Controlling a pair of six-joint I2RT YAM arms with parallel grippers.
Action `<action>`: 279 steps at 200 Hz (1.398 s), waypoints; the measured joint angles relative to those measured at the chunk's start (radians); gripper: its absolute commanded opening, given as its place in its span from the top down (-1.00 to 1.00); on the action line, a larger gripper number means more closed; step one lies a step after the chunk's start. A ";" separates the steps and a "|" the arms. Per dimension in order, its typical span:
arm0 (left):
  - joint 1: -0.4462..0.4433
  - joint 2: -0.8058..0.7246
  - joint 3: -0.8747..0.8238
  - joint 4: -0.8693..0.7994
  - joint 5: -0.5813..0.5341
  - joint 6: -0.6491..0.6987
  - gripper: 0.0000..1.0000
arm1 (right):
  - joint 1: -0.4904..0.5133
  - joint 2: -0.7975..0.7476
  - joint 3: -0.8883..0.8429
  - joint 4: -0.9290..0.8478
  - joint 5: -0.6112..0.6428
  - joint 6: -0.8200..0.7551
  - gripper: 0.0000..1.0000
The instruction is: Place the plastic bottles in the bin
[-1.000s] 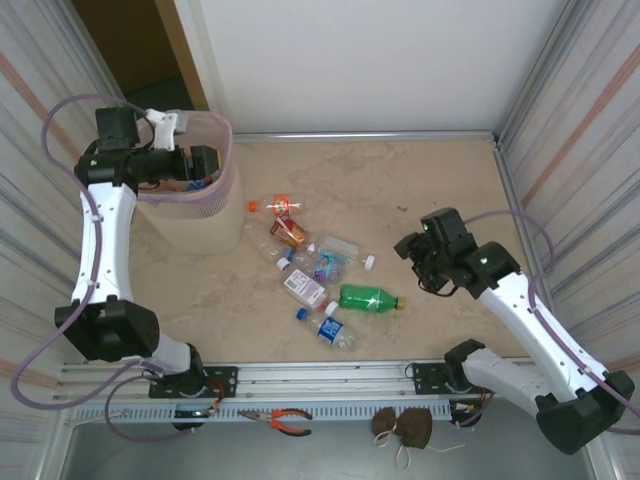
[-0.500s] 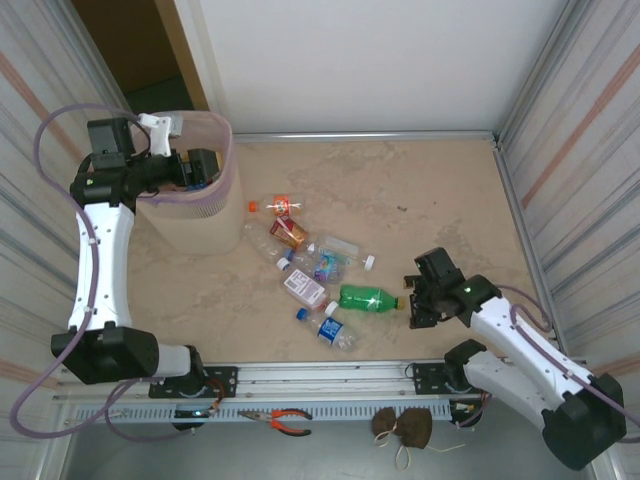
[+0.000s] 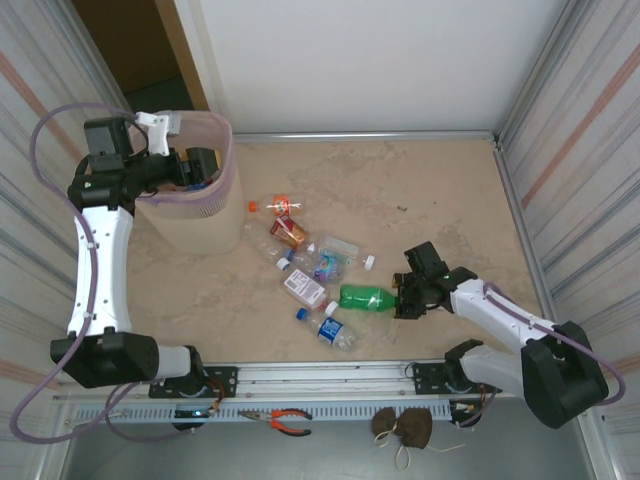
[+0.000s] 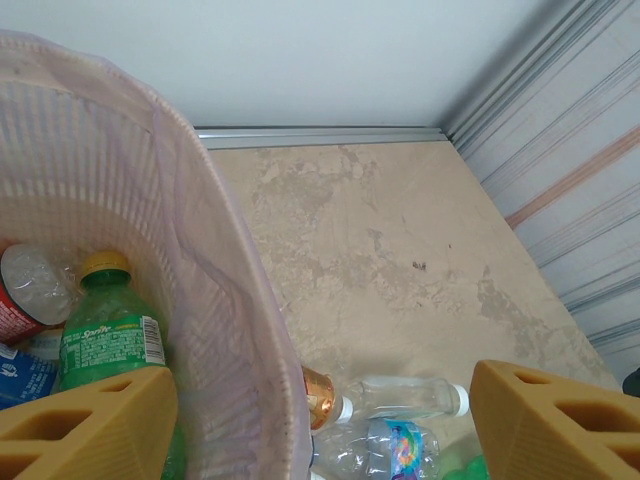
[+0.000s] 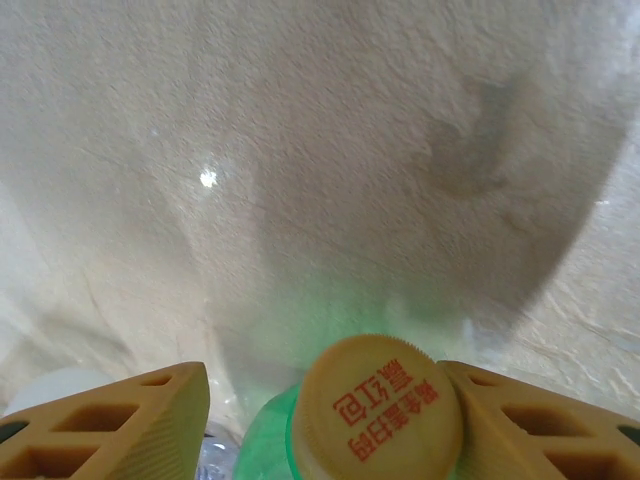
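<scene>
**Right pincer (image 3: 403, 298) at the cap end of a green bottle (image 3: 368, 297) lying on the bench (image 3: 440, 190).** In the wrist view the yellow cap (image 5: 380, 405) is seen between the two fingers (image 5: 110, 425). One finger is touching or nearly touching it and a gap is left on the other side, so the pincer is judged partly open with nothing clamped yet. The bottle's long axis is laid across the bench, left to right in the overhead view. The cap is pointed toward the right arm and the body leads away from it. This arm is by far the nearer. The other loose bottles (image 3: 310, 262) are clustered just beyond, toward the bin (image 3: 205, 225), which stands well apart at the far left. The left pincer (image 4: 325, 400) is held wide open and empty above the bin's rim. A labelled bottle (image 4: 108, 335) and others are seen inside the bin. A squeeze on the neck is judged the step in hand.
</scene>
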 measured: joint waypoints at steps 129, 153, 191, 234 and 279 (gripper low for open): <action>0.000 -0.001 0.000 0.000 0.000 -0.007 -0.54 | -0.062 0.059 -0.027 0.058 -0.043 -0.008 0.48; 0.000 -0.005 0.000 0.000 0.003 -0.008 -0.53 | -0.068 0.050 -0.033 0.060 -0.047 -0.008 0.54; -0.008 -0.020 0.000 0.000 0.015 -0.007 -0.53 | -0.086 -0.027 -0.029 0.010 0.006 -0.043 0.60; -0.082 -0.035 0.000 0.007 0.017 0.010 -0.53 | -0.123 -0.174 0.047 -0.106 0.125 -0.211 0.64; -0.211 -0.034 0.007 0.008 0.014 0.063 -0.53 | -0.140 -0.272 0.204 -0.182 0.232 -0.536 0.66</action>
